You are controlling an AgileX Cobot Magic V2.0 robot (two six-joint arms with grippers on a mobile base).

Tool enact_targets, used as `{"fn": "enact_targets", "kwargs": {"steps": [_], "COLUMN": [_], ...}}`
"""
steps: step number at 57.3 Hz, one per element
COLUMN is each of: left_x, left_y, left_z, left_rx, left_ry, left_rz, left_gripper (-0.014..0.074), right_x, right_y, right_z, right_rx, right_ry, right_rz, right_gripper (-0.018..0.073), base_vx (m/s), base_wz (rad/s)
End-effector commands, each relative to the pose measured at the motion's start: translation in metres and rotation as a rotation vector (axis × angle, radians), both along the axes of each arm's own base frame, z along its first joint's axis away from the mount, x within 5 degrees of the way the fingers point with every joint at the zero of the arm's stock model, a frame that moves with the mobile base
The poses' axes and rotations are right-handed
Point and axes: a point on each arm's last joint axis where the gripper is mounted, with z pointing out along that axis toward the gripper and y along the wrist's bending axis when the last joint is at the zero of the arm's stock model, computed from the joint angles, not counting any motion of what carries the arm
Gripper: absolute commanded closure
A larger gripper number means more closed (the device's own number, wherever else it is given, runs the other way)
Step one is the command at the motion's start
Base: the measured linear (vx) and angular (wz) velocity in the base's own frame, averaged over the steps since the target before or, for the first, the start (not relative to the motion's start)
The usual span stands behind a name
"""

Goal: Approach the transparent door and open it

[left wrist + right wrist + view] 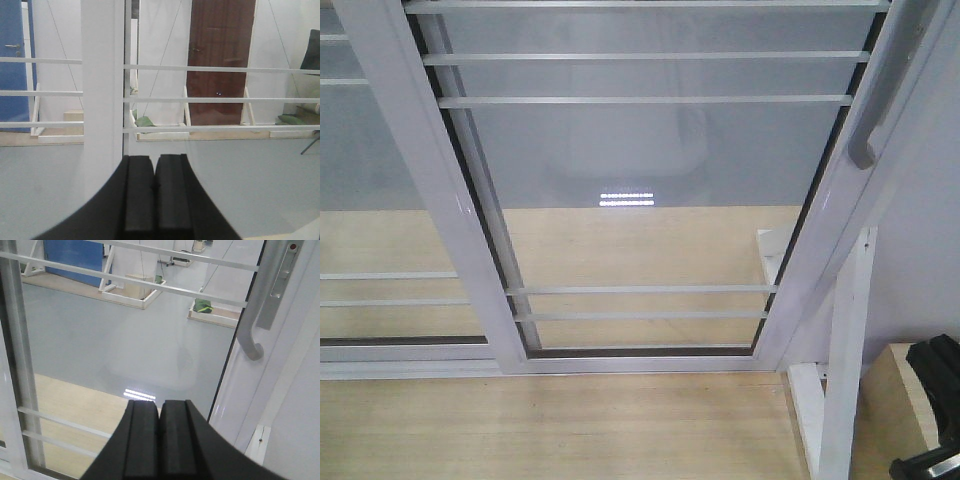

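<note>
transparent door (807, 262), silver handle (876, 100), seemingly shut

One transparent door (817, 235) carries one curved silver handle (878, 100) at two o'clock. Five horizontal bars (640, 57) cross the middle pane: three at twelve o'clock, two at six. Two grippers: left gripper (154, 190), right gripper (160, 435). One blue door (12, 65) at nine, one brown door (220, 60) at one.
</note>
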Motion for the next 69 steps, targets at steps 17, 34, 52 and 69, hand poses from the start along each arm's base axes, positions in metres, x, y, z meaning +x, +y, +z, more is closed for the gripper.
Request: {"fn": "enact_targets", "kwargs": {"steps": [17,34,52,69], "left_x": [0.001,-0.004,0.045,0.125], "left_y": [0.0,0.002,-0.007,-0.019], "left_z": [0.0,0.031,0.117,0.134], "left_rx": [-0.029,-0.165,-0.099,-0.074], "left_ry": [-0.056,-0.145,-0.023,0.138], "left_rz": [-0.001,-0.015,-0.006,0.004], "left_gripper": [0.0596,0.0596,0.0596,0.0596], "right_x": [0.003,-0.001,0.045,0.106], "right_y": [0.0,-0.002,0.011,0.025], "right_z": [0.014,0.067,0.165,0.173], "right_rx": [0.031,0.115,0.04,0.033], "right_ry": [-0.171,-0.321,-0.176,-0.111], "right_rz": [-0.011,-0.017,-0.002,-0.011], "right_gripper": [0.0559,0.0559,0.0559,0.0559], "base_vx": [0.0,0.0,0.0,0.0], "base_wz": [0.0,0.0,0.0,0.0]}}
